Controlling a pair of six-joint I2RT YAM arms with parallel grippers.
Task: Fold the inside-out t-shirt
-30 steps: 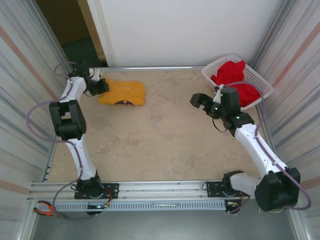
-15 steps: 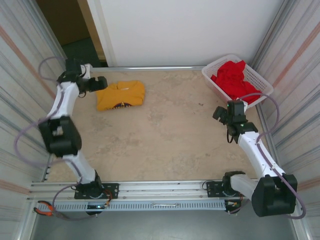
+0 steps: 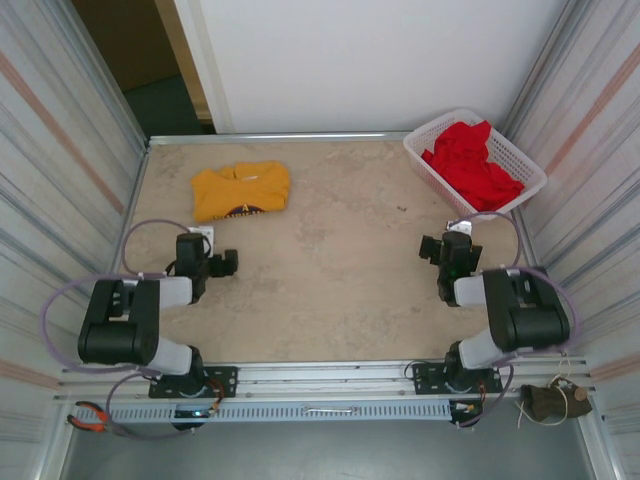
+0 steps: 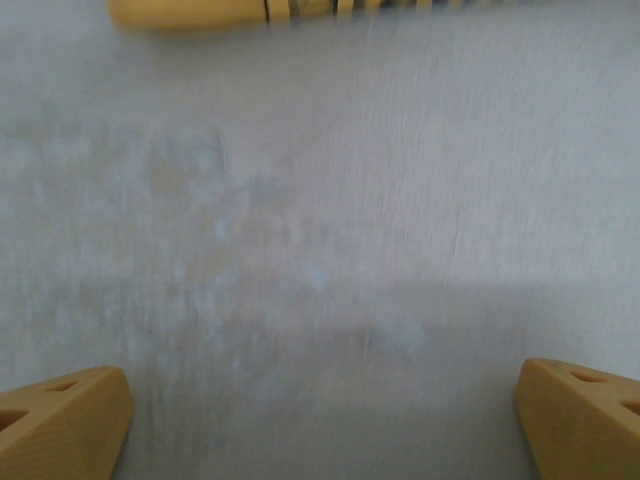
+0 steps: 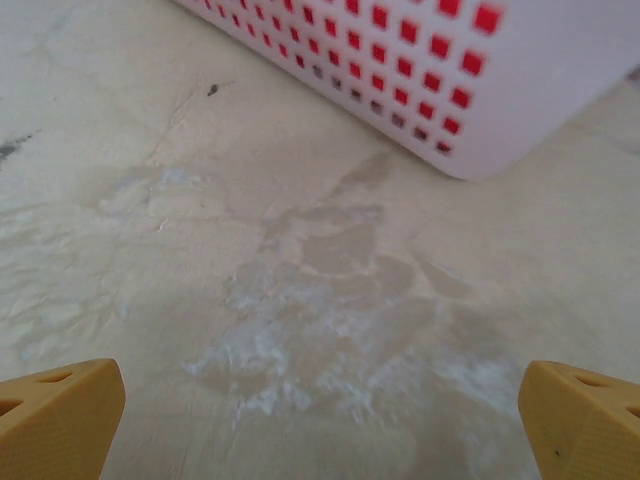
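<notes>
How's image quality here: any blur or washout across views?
Top external: reasonably sharp, evenly lit. Left wrist: soft and pale, tabletop washed out, t-shirt edge blurred at top. Right wrist: tabletop fairly crisp, laundry basket slightly soft.

**Enclosure Surrounds: Condition as Observed**

Tabletop (image 3: 330, 290) has a beige, marbled stone-look finish with pale scuffed patches near the front. Back wall (image 3: 380, 60) is plain white. Pale striped panels (image 3: 60, 150) flank both sides. A dark opening (image 3: 150, 70) lies beyond the far left corner. An aluminium rail (image 3: 320, 375) runs along the near edge. Lighting is soft and even.
</notes>
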